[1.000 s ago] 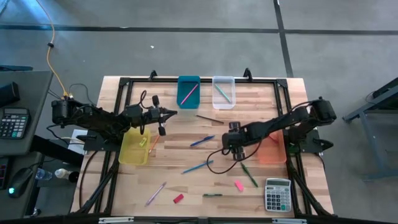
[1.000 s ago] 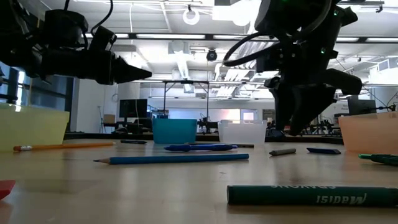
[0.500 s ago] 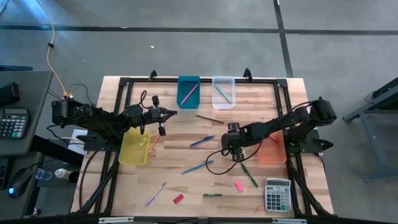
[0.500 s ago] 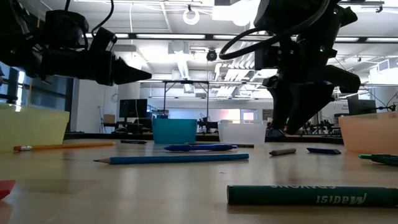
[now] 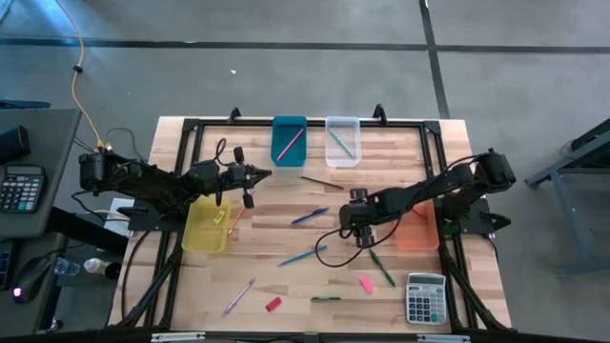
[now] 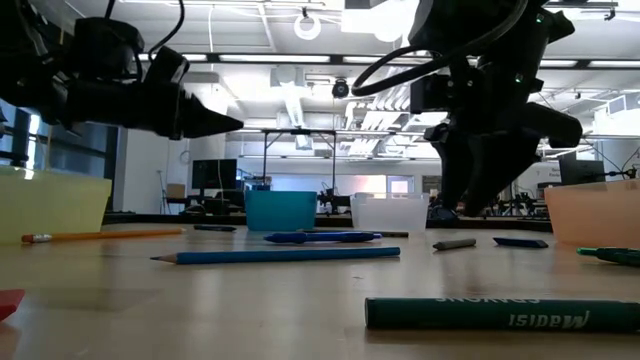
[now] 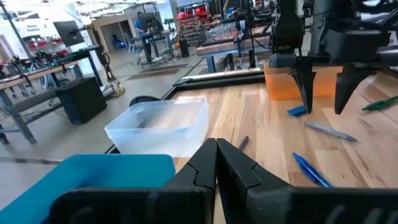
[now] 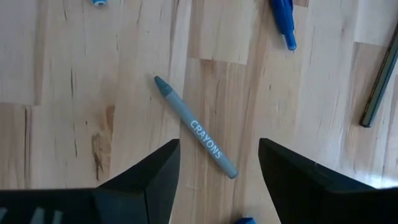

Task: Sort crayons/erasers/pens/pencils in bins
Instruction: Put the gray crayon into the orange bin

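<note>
On the left of the tabletop (image 5: pixel 286 286) the yellow bin (image 5: pixel 206 227) stands by the edge, and the left gripper (image 5: pixel 268 172) hangs above the wood just beyond it, its fingers pressed together with nothing between them, pointing toward the teal bin (image 5: pixel 289 139) and the clear bin (image 5: pixel 342 140) that sit side by side at the far edge, each with thin sticks inside. Near the front edge a red eraser (image 5: pixel 274 304) lies close to a pale pencil (image 5: pixel 238 296), and a pink eraser (image 5: pixel 366 284) rests farther right, beside a green marker (image 5: pixel 382 268). In the middle, the right gripper (image 5: pixel 356 217) hovers low with its fingers spread wide, directly over a grey-blue crayon (image 8: pixel 196 127) that lies flat between them, untouched. Just right of it stands the orange bin (image 5: pixel 416 229), and a grey calculator (image 5: pixel 425 297) sits at the front right corner.
</note>
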